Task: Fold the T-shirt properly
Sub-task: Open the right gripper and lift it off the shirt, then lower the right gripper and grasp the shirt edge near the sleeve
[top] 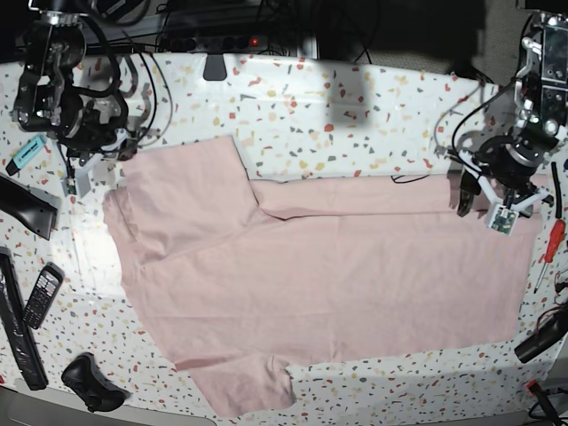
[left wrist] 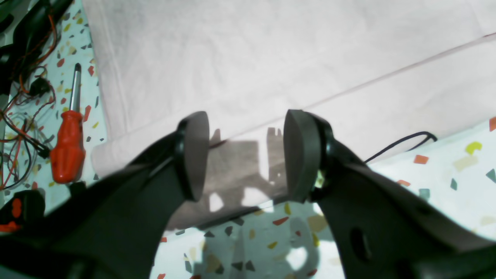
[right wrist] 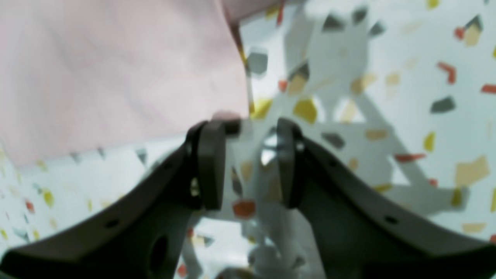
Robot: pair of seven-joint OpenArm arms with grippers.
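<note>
The speckled terrazzo counter (top: 355, 115) carries the pale pink T-shirt (top: 337, 284), spread flat. At its left corner the right tool (right wrist: 248, 162) stands part-open, seemingly empty. Over the right hem, the left tool (left wrist: 242, 155) hovers part-open, holding nothing.

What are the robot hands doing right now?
Left gripper open over T-shirt edge. Right gripper open, empty, by shirt corner. Screwdriver lies beside the shirt.

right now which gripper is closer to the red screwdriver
Left. The left gripper hovers open over the T-shirt edge, just beside the red screwdriver. The right gripper is at the table's opposite end, by the shirt's far corner.
</note>
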